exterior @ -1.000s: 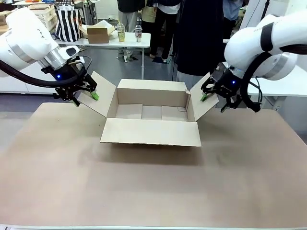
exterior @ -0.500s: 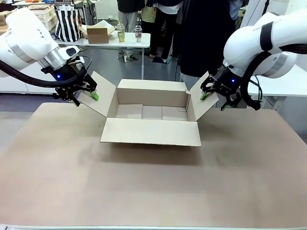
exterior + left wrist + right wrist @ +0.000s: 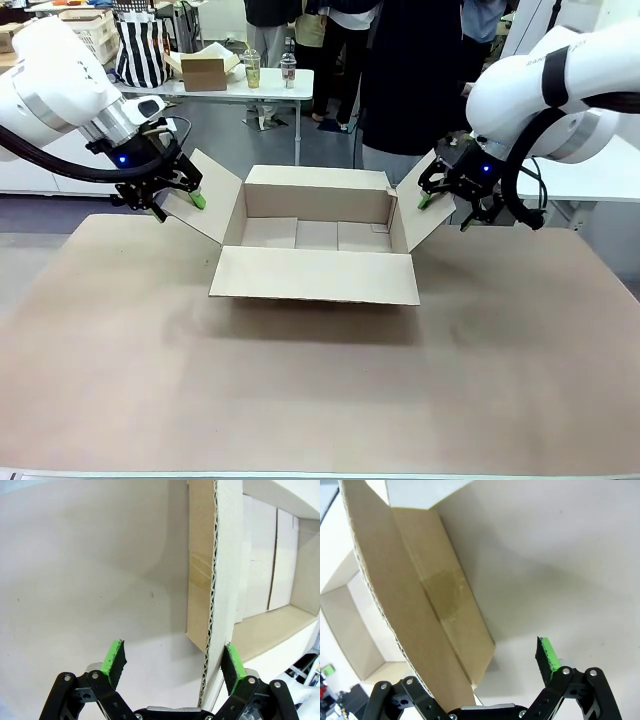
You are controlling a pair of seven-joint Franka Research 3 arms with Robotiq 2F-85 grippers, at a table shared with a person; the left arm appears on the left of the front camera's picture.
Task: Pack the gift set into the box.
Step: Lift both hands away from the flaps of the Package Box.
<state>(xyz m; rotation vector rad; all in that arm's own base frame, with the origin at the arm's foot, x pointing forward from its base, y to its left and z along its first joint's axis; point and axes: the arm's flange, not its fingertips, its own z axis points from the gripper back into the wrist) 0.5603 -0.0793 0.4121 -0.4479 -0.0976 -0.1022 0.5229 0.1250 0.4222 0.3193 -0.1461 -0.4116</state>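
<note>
Box (image 3: pixel 313 276) open at mid-worktop (image 3: pixel 300 400), one tool at each side flap.
At the raised left flap (image 3: pixel 208 205) the left tool (image 3: pixel 180 206) straddles the cardboard edge, pads spread apart (one green pad just beside it); the right tool (image 3: pixel 445 212) likewise stands wide around the right flap (image 3: pixel 425 222), unclamped.

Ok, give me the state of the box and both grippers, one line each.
box: open, four flaps spread out, visible floor bare.
left gripper: open, straddling the left flap edge.
right gripper: open, straddling the right flap edge.
</note>
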